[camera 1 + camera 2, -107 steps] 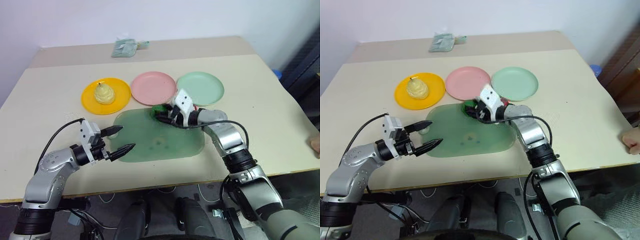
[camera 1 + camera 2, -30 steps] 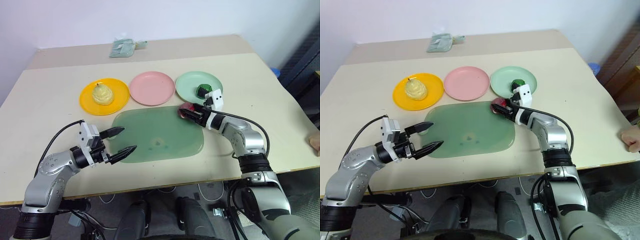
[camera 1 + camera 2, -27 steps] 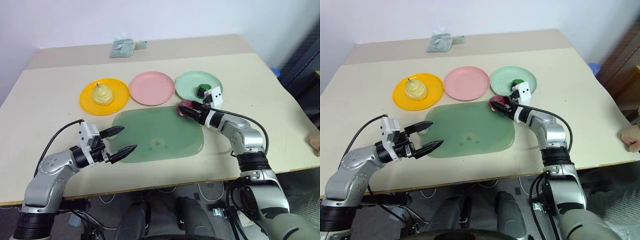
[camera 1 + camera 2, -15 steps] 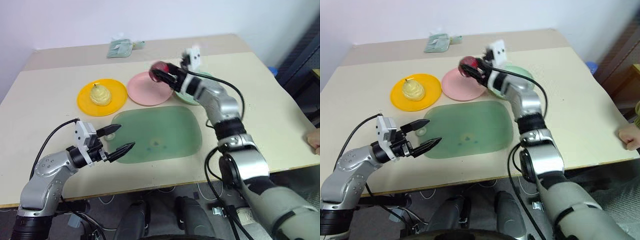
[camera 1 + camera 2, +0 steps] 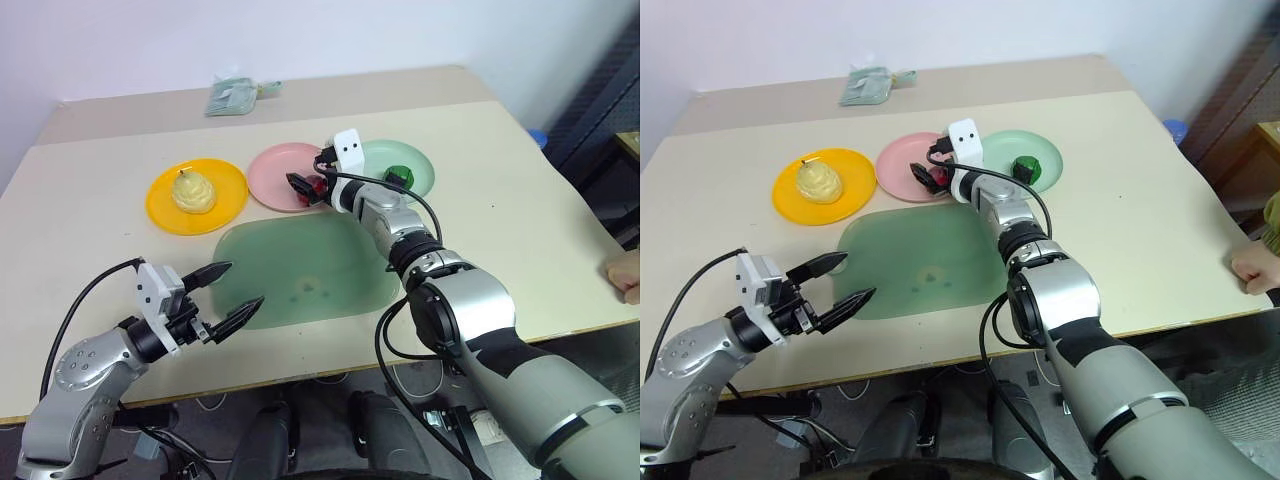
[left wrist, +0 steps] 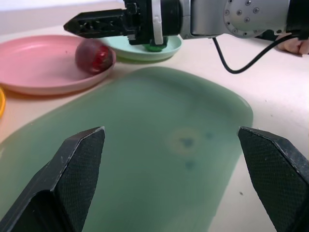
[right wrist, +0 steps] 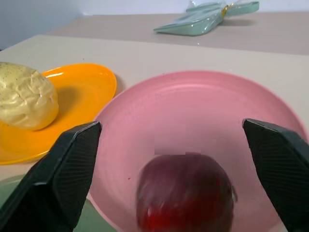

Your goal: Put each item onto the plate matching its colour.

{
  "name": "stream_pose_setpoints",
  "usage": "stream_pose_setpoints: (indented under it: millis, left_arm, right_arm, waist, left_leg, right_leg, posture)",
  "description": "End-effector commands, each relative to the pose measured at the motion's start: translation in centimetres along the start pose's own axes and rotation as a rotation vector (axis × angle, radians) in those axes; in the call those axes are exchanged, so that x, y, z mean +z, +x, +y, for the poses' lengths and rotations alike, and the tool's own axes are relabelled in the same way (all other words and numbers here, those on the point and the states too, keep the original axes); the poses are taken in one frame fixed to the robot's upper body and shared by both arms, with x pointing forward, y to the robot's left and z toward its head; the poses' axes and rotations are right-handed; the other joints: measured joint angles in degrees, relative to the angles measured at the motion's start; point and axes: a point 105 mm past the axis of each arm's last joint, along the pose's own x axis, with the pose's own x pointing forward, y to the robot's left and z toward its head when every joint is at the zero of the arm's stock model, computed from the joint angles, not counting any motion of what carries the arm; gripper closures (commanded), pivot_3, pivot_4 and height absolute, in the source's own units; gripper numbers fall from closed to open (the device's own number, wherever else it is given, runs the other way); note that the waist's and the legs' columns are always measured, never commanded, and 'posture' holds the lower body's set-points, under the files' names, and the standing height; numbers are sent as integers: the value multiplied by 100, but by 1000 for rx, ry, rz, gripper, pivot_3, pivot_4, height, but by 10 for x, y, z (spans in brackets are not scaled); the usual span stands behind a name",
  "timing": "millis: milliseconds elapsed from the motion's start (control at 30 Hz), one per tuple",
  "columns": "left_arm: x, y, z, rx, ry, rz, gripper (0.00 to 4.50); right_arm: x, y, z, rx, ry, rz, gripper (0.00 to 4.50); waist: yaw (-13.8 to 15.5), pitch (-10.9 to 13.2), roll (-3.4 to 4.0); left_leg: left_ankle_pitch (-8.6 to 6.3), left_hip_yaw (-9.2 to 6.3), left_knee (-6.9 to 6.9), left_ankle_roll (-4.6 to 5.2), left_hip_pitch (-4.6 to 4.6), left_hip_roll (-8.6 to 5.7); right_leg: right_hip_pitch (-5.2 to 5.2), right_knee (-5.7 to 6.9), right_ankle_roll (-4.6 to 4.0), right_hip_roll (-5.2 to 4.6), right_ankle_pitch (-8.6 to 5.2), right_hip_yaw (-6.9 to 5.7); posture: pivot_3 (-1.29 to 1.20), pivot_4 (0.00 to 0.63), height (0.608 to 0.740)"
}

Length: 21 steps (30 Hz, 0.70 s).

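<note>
Red ball (image 7: 186, 193) motion-blurred, cut off by frame edge in right wrist view; whether touching pink plate (image 7: 203, 116) unclear.

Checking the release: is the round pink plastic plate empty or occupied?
Occupied: the red-pink ball rests on the pink plate, between the open right gripper fingers.

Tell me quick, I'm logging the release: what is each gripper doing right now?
Left gripper: open, empty.
Right gripper: open, red ball on the pink plate.

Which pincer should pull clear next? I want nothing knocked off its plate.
Right pincer: it hangs open over the pink plate, right at the red ball. Left pincer is near the green mat.
</note>
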Motion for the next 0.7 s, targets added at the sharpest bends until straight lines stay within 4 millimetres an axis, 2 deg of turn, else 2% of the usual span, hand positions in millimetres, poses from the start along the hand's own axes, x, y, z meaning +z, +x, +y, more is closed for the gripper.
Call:
stream_pose_setpoints:
  millis: [33, 133, 267, 367, 533, 633, 700]
  left_arm:
    - [15, -2, 1, 26, 28, -58, 0]
    - [16, 3, 6, 50, 52, -61, 0]
    - [13, 13, 12, 69, 92, -55, 0]
    - [13, 23, 15, 51, 86, -73, 0]
    - [22, 38, 20, 7, 85, -94, 0]
    - [21, 40, 23, -22, 129, -66, 0]
    - [20, 40, 25, -31, 112, -57, 0]
  right_arm:
    - [30, 2, 2, 24, -8, -103, 33]
    - [45, -5, -2, 78, 6, -174, 33]
    - [55, -19, -3, 190, -34, -245, 33]
    - [53, -52, -1, 292, -92, -300, 33]
    - [31, -131, 6, 310, -164, -218, 33]
    - [9, -177, -3, 254, -186, -100, 33]
    - [-1, -196, -13, 194, -188, -36, 33]
  waist:
    - [15, 0, 0]
    - [23, 0, 0]
    - [24, 0, -1]
    - [52, -4, -4]
    - [188, -2, -1]
    - [189, -2, 1]
    - [173, -3, 0]
  left_leg:
    - [0, 0, 0, 0, 0, 0]
    - [0, 0, 3, 0, 0, 0]
    - [0, 0, 3, 1, 1, -1]
    - [-1, -7, 2, 3, 2, -1]
    - [-4, -6, 8, 8, -4, -1]
    - [-4, -2, 14, 7, 1, -1]
    - [-4, -2, 13, 7, 14, 1]
  right_leg:
    - [1, -1, 0, 0, 0, 0]
    - [4, -1, 0, 0, 0, -2]
    - [5, -1, 2, 2, 1, -3]
    - [15, -9, 3, 2, 1, -12]
    - [11, -10, 5, -2, 2, -12]
    - [12, -3, 4, -1, 1, -6]
    - [26, -4, -6, 0, -5, -7]
  posture:
    - [0, 150, 740]
    - [0, 150, 740]
    - [0, 150, 740]
    - [0, 150, 740]
    - [0, 150, 740]
    - [0, 150, 740]
    - [0, 150, 740]
